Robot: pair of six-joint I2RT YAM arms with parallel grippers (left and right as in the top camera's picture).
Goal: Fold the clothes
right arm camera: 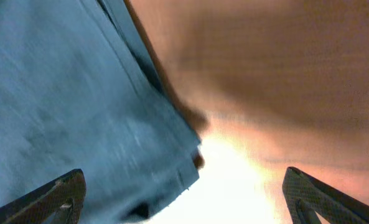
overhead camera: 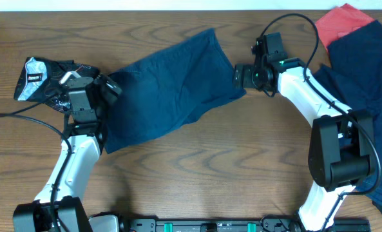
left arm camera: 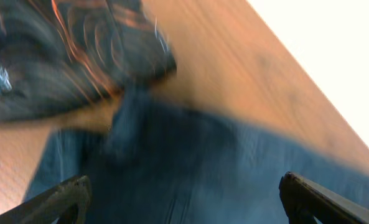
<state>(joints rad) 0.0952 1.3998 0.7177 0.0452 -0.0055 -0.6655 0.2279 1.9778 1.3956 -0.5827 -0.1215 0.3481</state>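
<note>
Here the navy garment [overhead camera: 171, 80] lies spread and rumpled across the middle of the desk [overhead camera: 197, 167], nearer the far edge. The left gripper [overhead camera: 109, 87] is at its left end and the right gripper [overhead camera: 238, 76] at its right end. Both wrist views, though blurred, show the fingers [left arm camera: 66, 199] set wide apart with nothing pinched, so neither has hold of the cloth. Cloth fills the space under the left gripper; under the right one only the hem reaches in, the rest being bare wood. The fabric looks light, soft and limp: it should sag and crease rather than keep a shape, and slide easily on the desk. The best hold, I judge, is a firm pinch on the hem or corners at each end. The black garment [overhead camera: 39, 77] sits by the left edge, the red garment [overhead camera: 342, 22] at the far right corner, and a navy pile [overhead camera: 364, 71] along the right edge.
</note>
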